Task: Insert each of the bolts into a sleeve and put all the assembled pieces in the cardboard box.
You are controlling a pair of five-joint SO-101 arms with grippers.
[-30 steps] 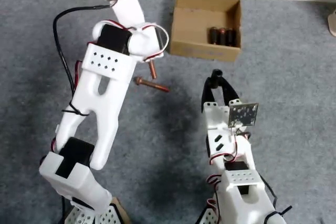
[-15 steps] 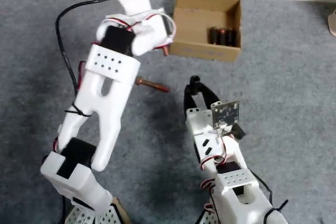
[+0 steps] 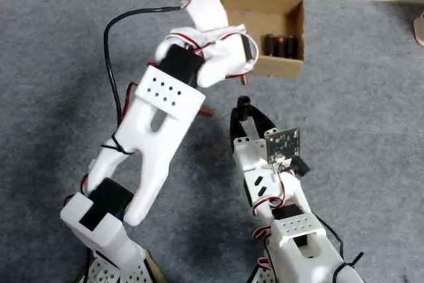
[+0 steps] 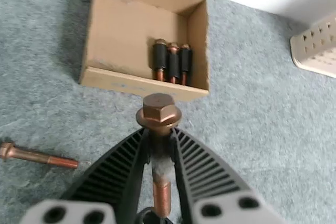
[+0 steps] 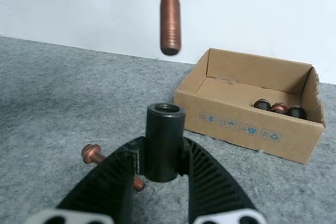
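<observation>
**Piece four mid-assembly, one bolt waiting after this**

My left gripper (image 4: 159,136) is pinching a bolt (image 4: 159,113) by the shank just under the hex head, with the threaded end pointing down. My right gripper (image 5: 163,157) is clamping a sleeve (image 5: 165,129) upright, open mouth facing up. From the right wrist camera the bolt tip is hanging above that mouth and roughly in line with it, maybe a touch off-centre. The two are apart and nothing is threading in yet. So I'm calling this the line-up step, with the insertion itself not yet started.

Going outward, the box (image 4: 134,80) is sitting just beyond both grippers. Three finished pieces (image 4: 172,61) are lying side by side against one of its walls, so that part is looking done. A loose bolt (image 4: 37,156) is lying on the carpet (image 4: 273,129) near the right gripper, outside the box and untouched.

So, as far as I'm judging it:
- three in the box
- a fourth being mated now, needing to drop into the sleeve and then go in the box
- the loose bolt needing a sleeve of its own and the same trip

I'm guessing I'm a bit past halfway.
</observation>
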